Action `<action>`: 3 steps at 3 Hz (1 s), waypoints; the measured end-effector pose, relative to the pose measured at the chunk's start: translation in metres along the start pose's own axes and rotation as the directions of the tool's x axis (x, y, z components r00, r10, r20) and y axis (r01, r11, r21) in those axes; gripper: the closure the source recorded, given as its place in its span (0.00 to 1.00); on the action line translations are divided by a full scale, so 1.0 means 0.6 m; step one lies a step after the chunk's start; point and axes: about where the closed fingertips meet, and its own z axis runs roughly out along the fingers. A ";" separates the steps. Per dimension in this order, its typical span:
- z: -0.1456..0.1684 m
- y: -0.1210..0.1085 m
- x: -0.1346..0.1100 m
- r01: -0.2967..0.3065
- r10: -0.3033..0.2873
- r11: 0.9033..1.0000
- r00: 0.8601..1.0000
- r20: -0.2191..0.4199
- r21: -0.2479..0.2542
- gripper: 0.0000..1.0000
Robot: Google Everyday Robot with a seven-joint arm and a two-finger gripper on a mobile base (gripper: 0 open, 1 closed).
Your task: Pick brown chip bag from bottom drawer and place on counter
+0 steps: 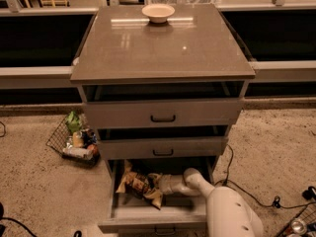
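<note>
The bottom drawer (148, 214) is pulled open below two upper grey drawers. The brown chip bag (136, 183), tan-yellow with a dark brown panel, lies in its left half. My white arm reaches into the drawer from the lower right, and the gripper (157, 184) is at the bag's right side, touching it. The counter (163, 46) is the glossy grey-brown top of the cabinet, with a small pale bowl (158, 12) at its far edge.
A wire basket (74, 141) of snacks and cans sits on the carpet left of the cabinet. Black cables (247, 194) run over the floor at the right. A can (297, 226) lies at the lower right corner.
</note>
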 end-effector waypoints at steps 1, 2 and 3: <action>-0.016 -0.003 0.003 -0.010 0.010 1.000 1.000 0.017 0.023 0.64; -0.062 0.000 -0.020 0.010 -0.012 1.000 0.997 0.075 0.029 0.87; -0.149 0.006 -0.051 0.050 -0.055 0.997 0.994 0.096 0.062 1.00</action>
